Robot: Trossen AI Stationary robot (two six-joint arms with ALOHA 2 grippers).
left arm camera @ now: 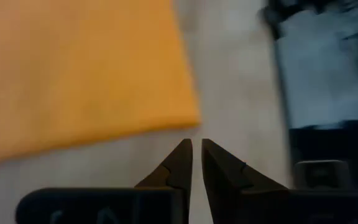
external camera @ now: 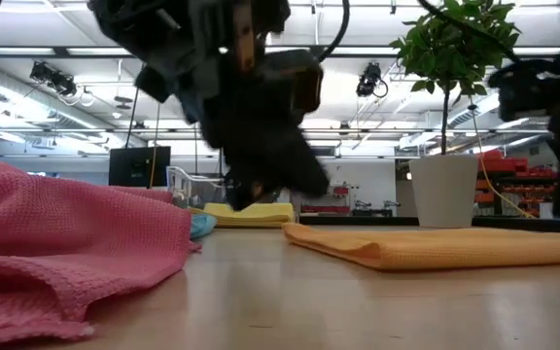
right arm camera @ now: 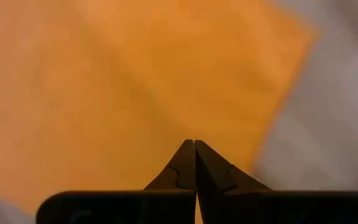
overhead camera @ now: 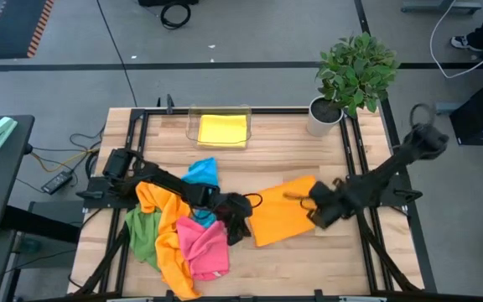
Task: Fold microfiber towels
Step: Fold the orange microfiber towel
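Folded orange towel [overhead camera: 285,220] on the wooden counter [overhead camera: 342,260]
We see its long axis running 2-to-8 o'clock; left gripper [overhead camera: 240,225] jaws barely apart, right gripper [overhead camera: 314,210] jaws together.

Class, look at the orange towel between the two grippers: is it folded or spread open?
Folded: the orange towel lies flat, and the low view shows a rounded doubled edge with two layers.

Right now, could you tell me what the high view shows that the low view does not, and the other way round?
Only the high view shows the whole pile at the left arm: a second orange towel, a green towel, and both arms' positions, with the left gripper beside the flat orange towel and the right gripper over it. Only the low view shows the ceiling lights and room behind. Both share the flat orange towel, pink towel, blue towel, folded yellow towel in the clear tray, and the potted plant.
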